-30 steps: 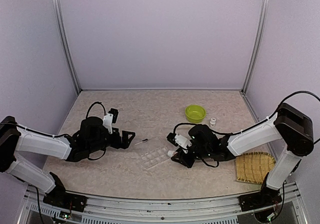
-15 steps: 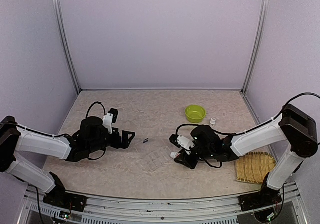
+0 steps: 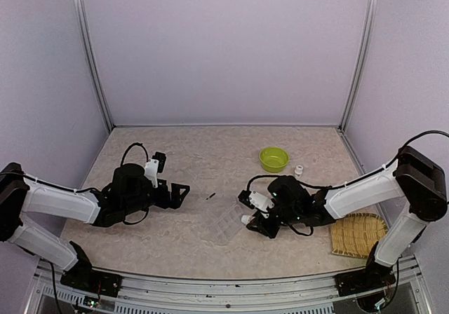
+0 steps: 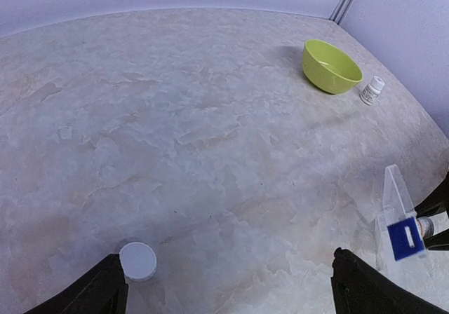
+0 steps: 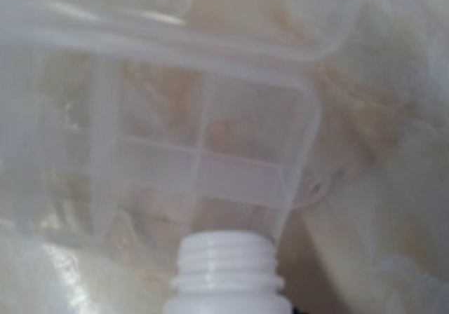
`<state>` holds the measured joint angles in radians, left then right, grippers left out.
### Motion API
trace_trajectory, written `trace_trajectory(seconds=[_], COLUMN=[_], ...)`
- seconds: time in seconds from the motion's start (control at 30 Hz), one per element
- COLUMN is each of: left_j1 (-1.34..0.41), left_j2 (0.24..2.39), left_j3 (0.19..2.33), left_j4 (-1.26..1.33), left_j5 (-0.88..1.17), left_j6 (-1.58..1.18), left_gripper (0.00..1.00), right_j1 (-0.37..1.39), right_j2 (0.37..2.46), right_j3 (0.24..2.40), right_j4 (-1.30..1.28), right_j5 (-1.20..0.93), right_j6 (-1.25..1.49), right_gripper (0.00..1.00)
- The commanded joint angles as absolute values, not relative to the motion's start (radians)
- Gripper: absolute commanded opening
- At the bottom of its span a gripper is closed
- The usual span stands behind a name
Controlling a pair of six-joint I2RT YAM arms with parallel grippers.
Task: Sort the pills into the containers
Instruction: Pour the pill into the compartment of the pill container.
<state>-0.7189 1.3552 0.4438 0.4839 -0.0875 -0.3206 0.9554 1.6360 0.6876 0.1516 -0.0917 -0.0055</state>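
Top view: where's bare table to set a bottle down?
Free: the far stretch between the back wall, the left gripper and the green bowl; the near strip in front of the pill box. Crowded: at the pill box, where the right gripper holds an open bottle.

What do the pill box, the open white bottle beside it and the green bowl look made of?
The pill box: clear, glossy plastic, likely; the table shows through its walls. The bottle: opaque white plastic, it seems, with moulded screw threads. The bowl: lime-green, smooth sheen, probably plastic.
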Motion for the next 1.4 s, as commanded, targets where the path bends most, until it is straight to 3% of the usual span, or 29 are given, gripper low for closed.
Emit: trace_trajectory(seconds=[0.0, 0.83, 1.37], left_j1=[-0.713, -0.714, -0.713], left_j2=[1.368, 1.385, 1.379], left_j3=[0.462, 0.471, 0.475], left_j4=[0.481, 0.477, 0.467], left_j5=[-0.093, -0.088, -0.085], left_j6=[-0.318, -0.318, -0.317], left_gripper=[0.99, 0.99, 0.99], right_j1=[0.968, 0.968, 0.972], right_j2=[1.618, 1.653, 1.675], right_j3=[0.707, 0.799, 0.886], right_j4=[0.085, 0.023, -0.151], right_j5=[-0.088, -0.084, -0.078], right_j6=[-0.015, -0.057, -0.076], right_gripper=[0.0, 0.0, 0.0])
